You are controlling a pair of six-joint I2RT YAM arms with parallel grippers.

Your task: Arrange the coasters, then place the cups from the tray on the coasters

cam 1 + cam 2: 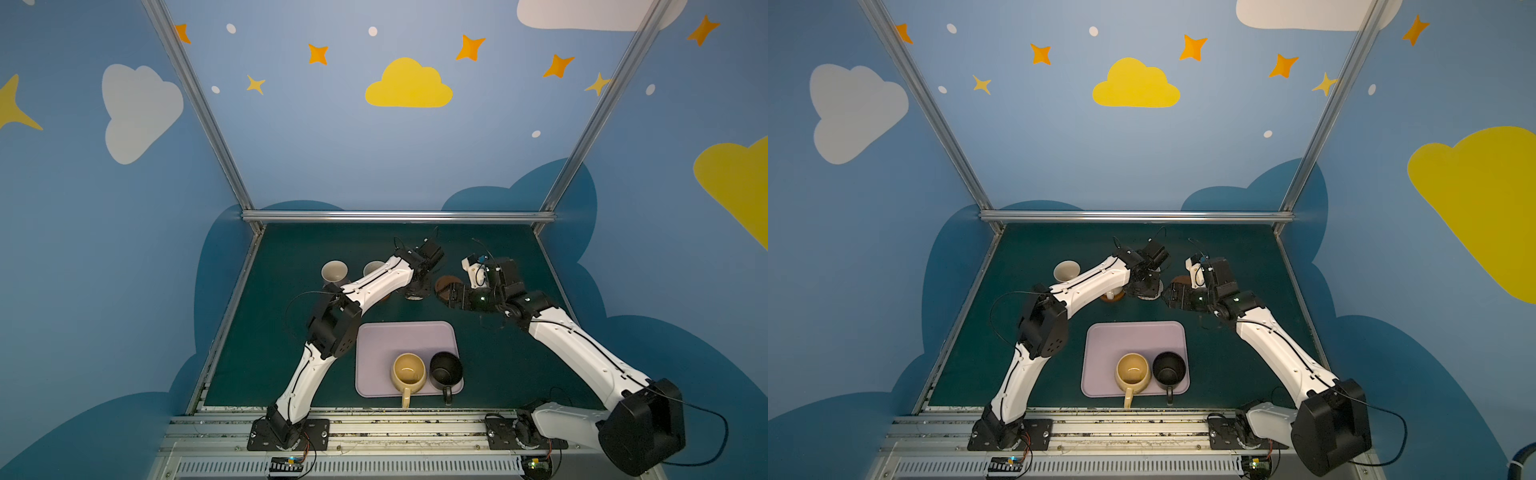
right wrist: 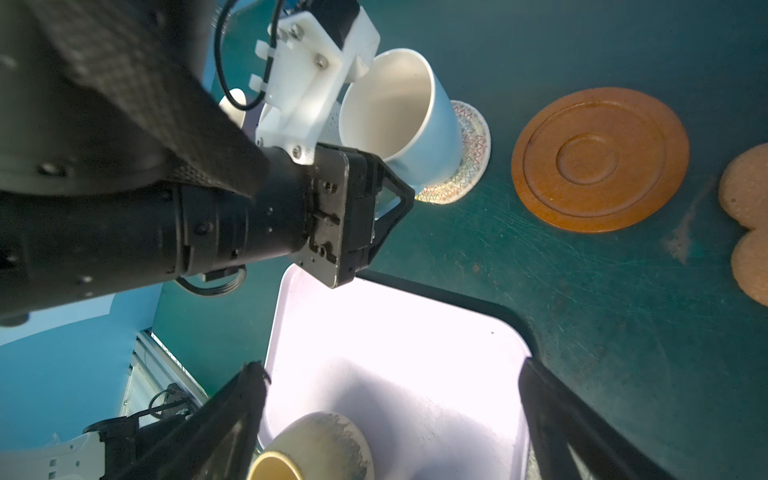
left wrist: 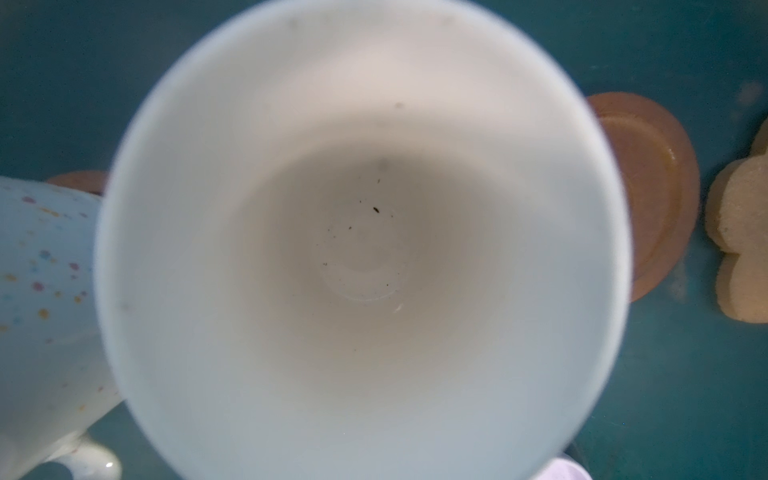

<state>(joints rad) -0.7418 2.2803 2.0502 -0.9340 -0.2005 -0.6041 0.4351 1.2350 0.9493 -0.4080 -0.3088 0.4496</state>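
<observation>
Two cups stand to the left of the left gripper [image 2: 395, 199]: a pale-lined cup [image 1: 334, 272] farthest out, and a speckled cream-white cup [image 3: 41, 282] closer in, on a brown coaster [image 3: 77, 183] of which only an edge shows. Directly under that gripper a light blue cup [image 2: 411, 124] sits upright on the whitish woven coaster [image 2: 473, 158]. The black fingers are at the cup's side, but I cannot tell whether they pinch it or stand parted.

Just to this gripper's right lies a dark-brown grooved wooden coaster [image 2: 600, 160], and past it the tan paw-shaped cork coaster [image 2: 748, 224]. The right gripper [image 2: 390, 370] hovers beside the wooden coaster with its fingers spread wide and nothing between them. Behind both grippers, toward the arm bases, the lilac tray [image 1: 374, 340] carries a mustard yellow cup [image 1: 409, 372] and, touching its right side, a black cup [image 1: 446, 370], both upright.
</observation>
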